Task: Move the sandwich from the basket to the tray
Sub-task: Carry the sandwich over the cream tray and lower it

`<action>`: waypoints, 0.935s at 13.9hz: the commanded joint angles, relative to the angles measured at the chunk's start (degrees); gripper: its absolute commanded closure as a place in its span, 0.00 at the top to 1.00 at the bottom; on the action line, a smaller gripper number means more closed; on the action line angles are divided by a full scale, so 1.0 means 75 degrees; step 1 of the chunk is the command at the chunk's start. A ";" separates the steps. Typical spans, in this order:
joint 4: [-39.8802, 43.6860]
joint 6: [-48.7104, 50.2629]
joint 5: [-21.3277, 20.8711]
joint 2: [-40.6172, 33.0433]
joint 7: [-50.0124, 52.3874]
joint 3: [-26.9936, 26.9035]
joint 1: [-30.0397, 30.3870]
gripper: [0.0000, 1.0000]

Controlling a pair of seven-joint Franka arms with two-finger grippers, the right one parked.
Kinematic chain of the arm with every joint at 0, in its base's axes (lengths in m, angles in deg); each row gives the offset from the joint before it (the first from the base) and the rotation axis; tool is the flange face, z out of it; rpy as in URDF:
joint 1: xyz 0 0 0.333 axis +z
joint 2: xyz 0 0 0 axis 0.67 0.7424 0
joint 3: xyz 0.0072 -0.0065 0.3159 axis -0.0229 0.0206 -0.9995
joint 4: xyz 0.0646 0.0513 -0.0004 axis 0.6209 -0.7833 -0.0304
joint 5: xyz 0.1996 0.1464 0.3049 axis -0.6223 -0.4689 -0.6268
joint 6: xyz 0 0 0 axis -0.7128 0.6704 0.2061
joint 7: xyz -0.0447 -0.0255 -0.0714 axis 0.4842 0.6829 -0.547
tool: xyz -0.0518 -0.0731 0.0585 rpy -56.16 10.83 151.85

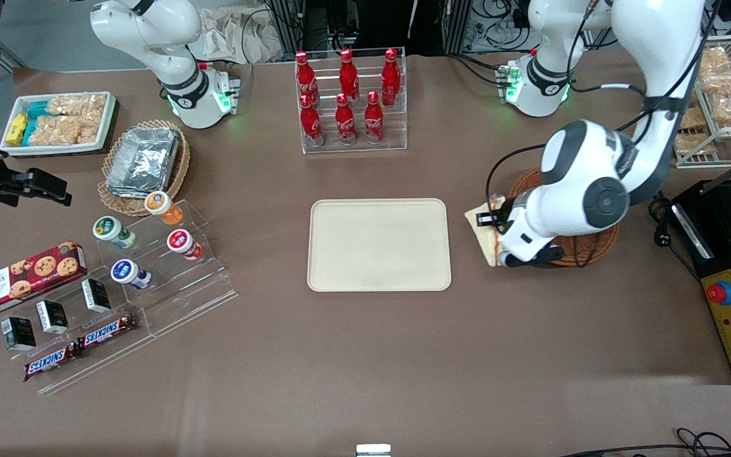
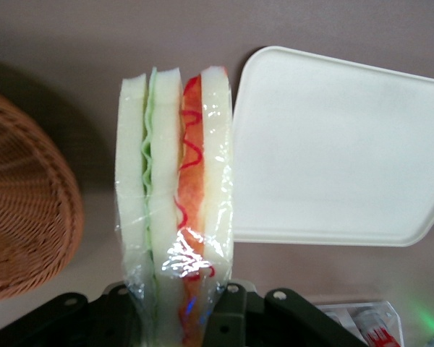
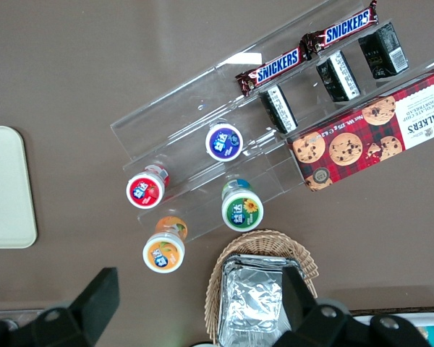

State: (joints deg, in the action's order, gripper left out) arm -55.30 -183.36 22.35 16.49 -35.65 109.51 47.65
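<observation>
My left gripper (image 1: 499,238) (image 2: 179,307) is shut on the sandwich (image 1: 485,236) (image 2: 175,195), a plastic-wrapped wedge of white bread with green and red-orange layers. It hangs above the table, between the reddish-brown wicker basket (image 1: 584,249) (image 2: 25,210) and the cream tray (image 1: 379,245) (image 2: 340,144). The sandwich is out of the basket, just past its rim on the tray's side, a short gap from the tray's edge. The arm hides most of the basket in the front view. The tray is bare.
A clear rack of red cola bottles (image 1: 348,101) stands farther from the front camera than the tray. Toward the parked arm's end are a tan basket with foil containers (image 1: 143,162), yoghurt cups on acrylic steps (image 1: 150,254) and snack boxes. A black control box (image 1: 730,304) lies toward the working arm's end.
</observation>
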 commanded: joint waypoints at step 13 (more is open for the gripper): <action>0.0293 -0.1460 -0.2405 0.2135 0.1610 0.0721 -0.1060 0.34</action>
State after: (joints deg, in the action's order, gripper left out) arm -54.97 -194.37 6.02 30.50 -24.80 114.71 40.40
